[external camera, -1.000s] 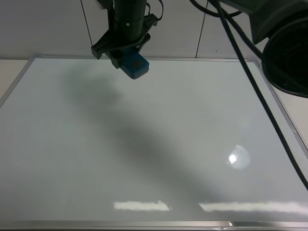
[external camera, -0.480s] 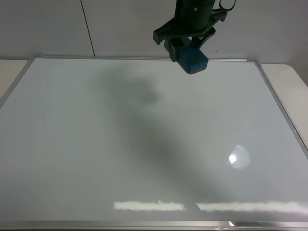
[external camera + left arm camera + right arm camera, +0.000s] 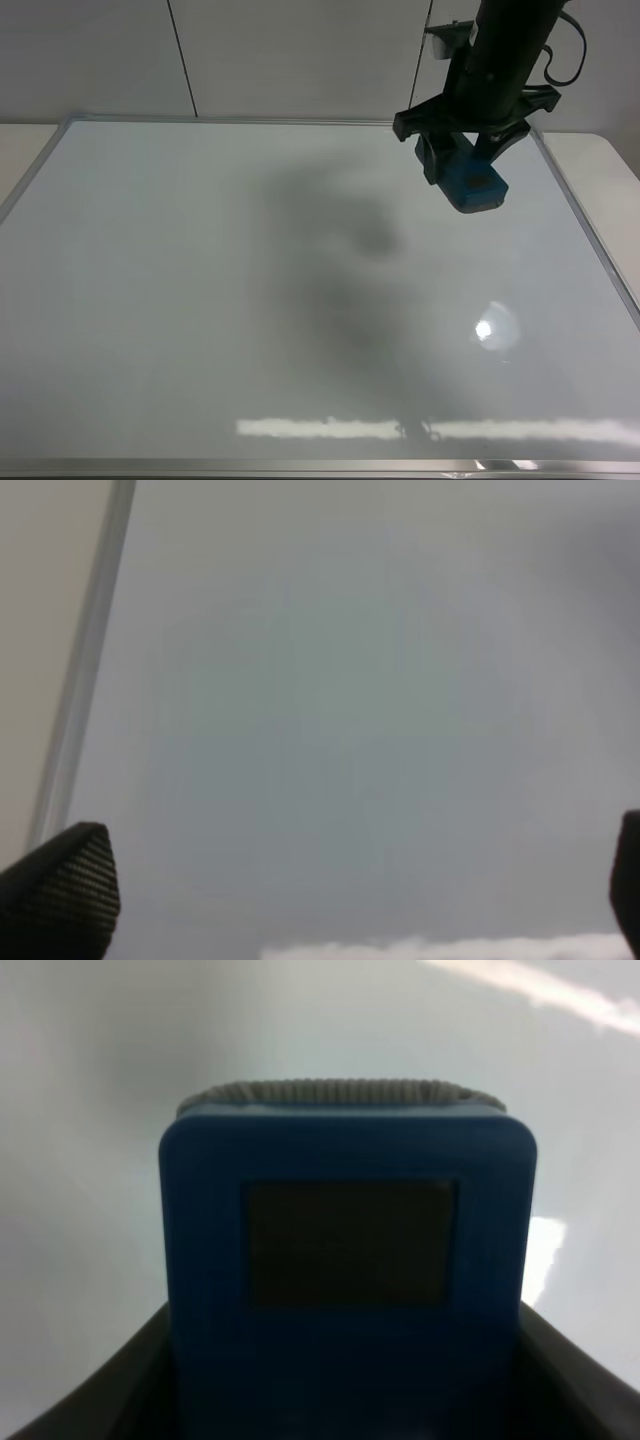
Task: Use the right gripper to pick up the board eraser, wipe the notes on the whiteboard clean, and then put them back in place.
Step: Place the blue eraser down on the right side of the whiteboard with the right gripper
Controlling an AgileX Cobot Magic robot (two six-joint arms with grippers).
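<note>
Glossy whiteboard (image 3: pixel 250 300) covers most of the desk (image 3: pixel 20 145), right tool (image 3: pixel 462 158) clamped on the teal board eraser (image 3: pixel 472 185) over the board's far right corner, left tool (image 3: pixel 345 890) spread wide, holding nothing, near the board's frame.

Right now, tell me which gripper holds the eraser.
The right gripper, shut on the blue board eraser over the whiteboard; the left gripper stands open and empty.
</note>
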